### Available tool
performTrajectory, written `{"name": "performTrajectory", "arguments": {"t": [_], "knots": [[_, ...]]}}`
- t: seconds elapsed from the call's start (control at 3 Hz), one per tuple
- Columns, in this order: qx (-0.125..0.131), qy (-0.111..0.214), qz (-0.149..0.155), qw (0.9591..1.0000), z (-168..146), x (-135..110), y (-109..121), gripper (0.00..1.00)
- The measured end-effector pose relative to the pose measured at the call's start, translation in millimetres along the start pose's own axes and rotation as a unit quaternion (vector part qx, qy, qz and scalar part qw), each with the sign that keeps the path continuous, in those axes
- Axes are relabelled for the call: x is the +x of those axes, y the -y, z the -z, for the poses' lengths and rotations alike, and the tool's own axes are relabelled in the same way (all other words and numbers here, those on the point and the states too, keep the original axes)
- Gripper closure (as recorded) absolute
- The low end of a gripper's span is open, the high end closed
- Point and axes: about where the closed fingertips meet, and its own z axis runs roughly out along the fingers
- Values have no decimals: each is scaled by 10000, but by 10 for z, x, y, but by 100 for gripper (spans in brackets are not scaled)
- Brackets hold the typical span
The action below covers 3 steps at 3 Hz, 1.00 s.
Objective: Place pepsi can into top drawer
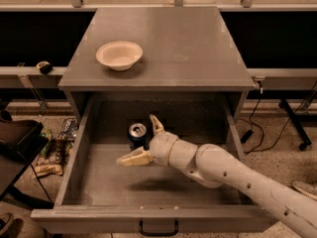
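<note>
The pepsi can (137,133) stands upright on the speckled floor of the open top drawer (106,185), its silver top and pull tab facing up. It sits toward the drawer's back wall, a little left of the middle.

The pincer (135,140) is down inside the drawer right at the can, with its two pale fingers spread well apart. One finger (156,124) points up just behind and to the right of the can, and the other lies low just in front of it, so the can sits in the gap between them. Whether either finger touches the can is hard to judge from this angle; the pincer does not look closed on it. The white arm (225,170) runs from the can to the lower right, over the drawer's front right corner.

In front of the can, the drawer's grey front panel carries a small black handle (158,229). Above and behind the can, the grey tabletop (198,38) holds a white bowl (119,55), set to the left. On the ground well left of the can lie some snack packets (53,150).
</note>
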Motion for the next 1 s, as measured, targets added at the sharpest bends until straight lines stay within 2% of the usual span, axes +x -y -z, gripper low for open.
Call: {"name": "performTrajectory", "arguments": {"t": [0.67,1.0], "knots": [[-97,109,-24,9999,-5,-67,-60,0],[-319,-30,-86,9995,215,-164,-196,0]]}}
